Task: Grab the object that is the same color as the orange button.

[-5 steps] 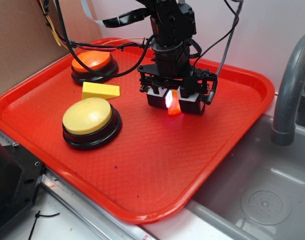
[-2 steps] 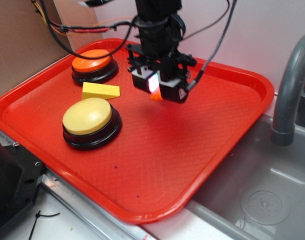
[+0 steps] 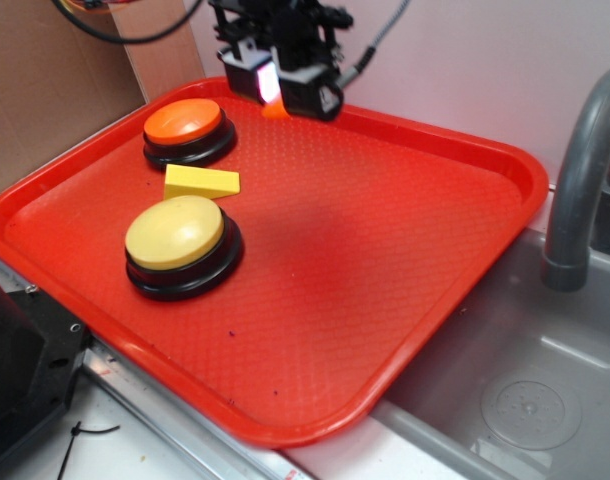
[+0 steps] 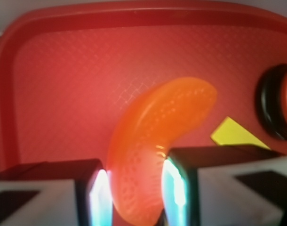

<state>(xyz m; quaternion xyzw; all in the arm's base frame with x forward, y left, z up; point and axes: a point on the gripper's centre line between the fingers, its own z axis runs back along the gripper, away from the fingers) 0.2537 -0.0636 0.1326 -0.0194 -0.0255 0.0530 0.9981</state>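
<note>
Gripper [image 3: 272, 88] raised above middle of the red plastic tray [image 3: 385, 300], clenched on the small glossy orange crescent [image 4: 153, 150]; crescent clear of the tray surface, pinched between both pads at its lower end. Round orange domed button on black base [image 3: 185, 122] sits far-left; yellow wedge block [image 3: 201, 181] beside it. Pale yellow domed button [image 3: 175, 232] nearer. Wrist view slightly blurred, contact likely firm.

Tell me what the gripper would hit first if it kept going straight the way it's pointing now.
Pointing down, the gripper, shut on the orange crescent, would probably meet bare red tray floor first, near the middle. The wrist view shows the orange button and yellow wedge off to one side, though depth is uncertain.
</note>
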